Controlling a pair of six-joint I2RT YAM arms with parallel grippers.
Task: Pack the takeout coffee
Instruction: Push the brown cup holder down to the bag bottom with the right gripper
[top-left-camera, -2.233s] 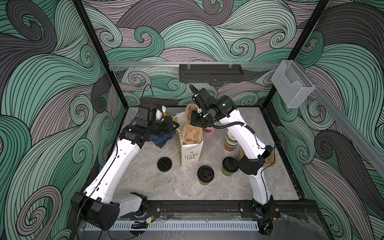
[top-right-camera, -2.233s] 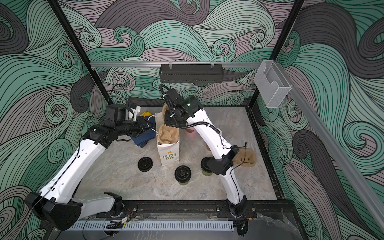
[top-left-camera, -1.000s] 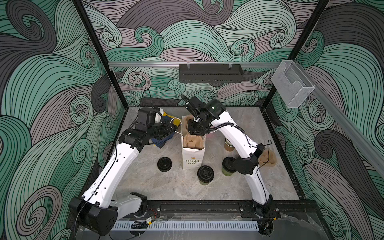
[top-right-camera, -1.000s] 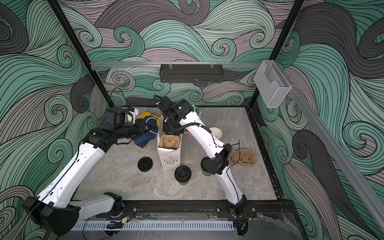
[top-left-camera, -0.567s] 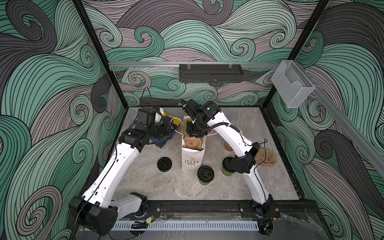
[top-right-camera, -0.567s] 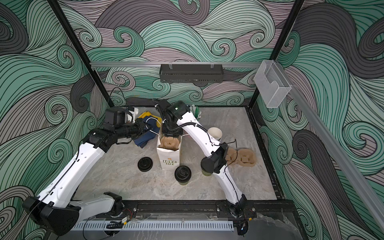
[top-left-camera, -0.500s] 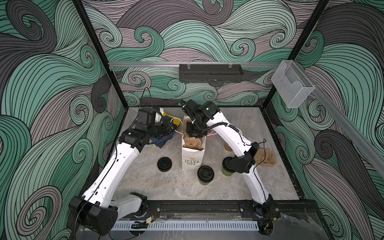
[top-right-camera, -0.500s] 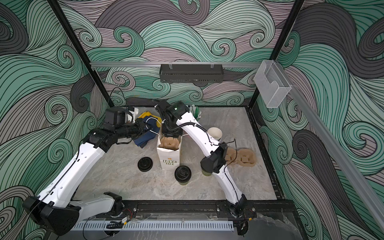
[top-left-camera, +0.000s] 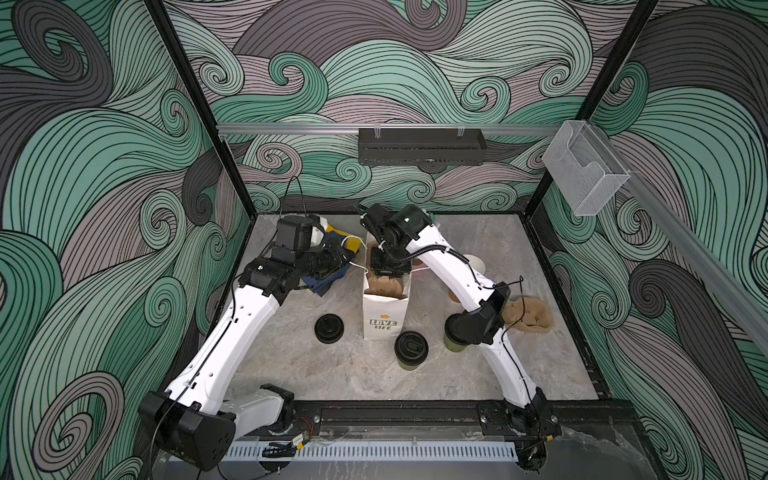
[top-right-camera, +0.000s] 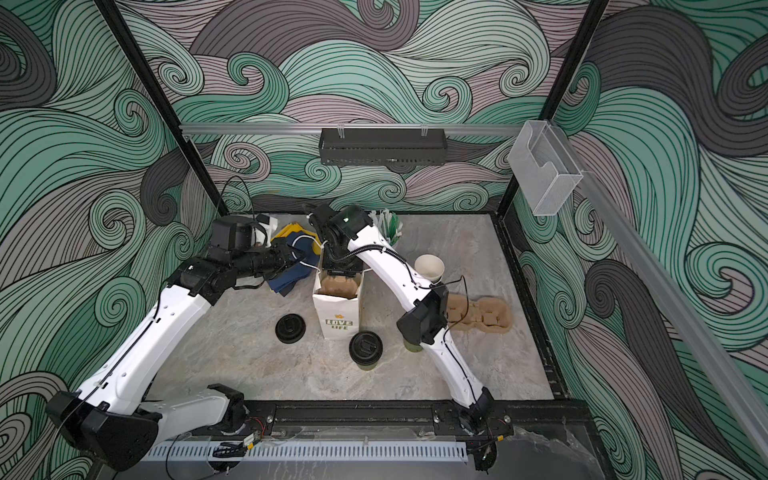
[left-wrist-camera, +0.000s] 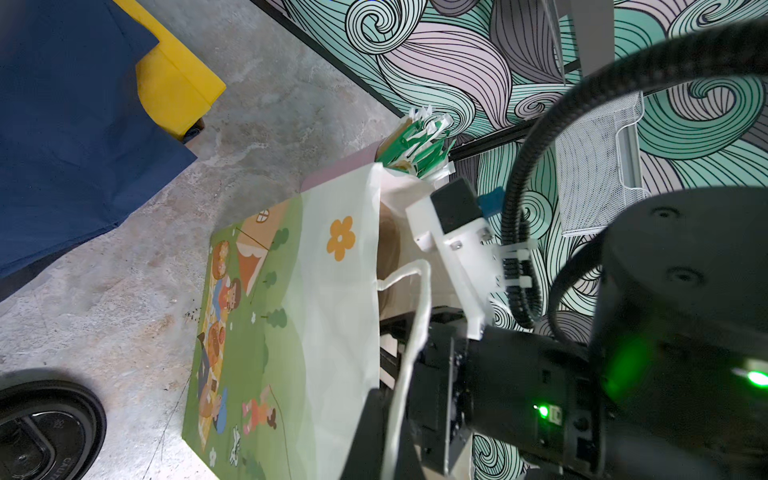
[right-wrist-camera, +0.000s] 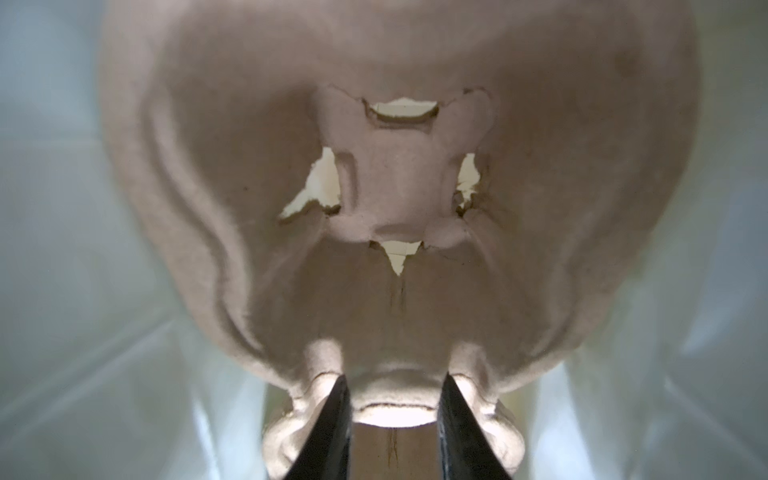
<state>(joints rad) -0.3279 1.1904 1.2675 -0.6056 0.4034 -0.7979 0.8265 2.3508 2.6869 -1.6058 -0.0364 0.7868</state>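
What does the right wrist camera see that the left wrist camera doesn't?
Only the right wrist view looks down inside the bag, where the right fingers pinch the middle ridge of the tray. Only the left wrist view shows the outside: the bag's picnic picture, blue and yellow napkins, green packets, a black lid and the right arm reaching in. Both show the white bag and some brown tray.

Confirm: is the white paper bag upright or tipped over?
Upright: bag stands on its base, mouth open upward, pulp carrier showing inside.
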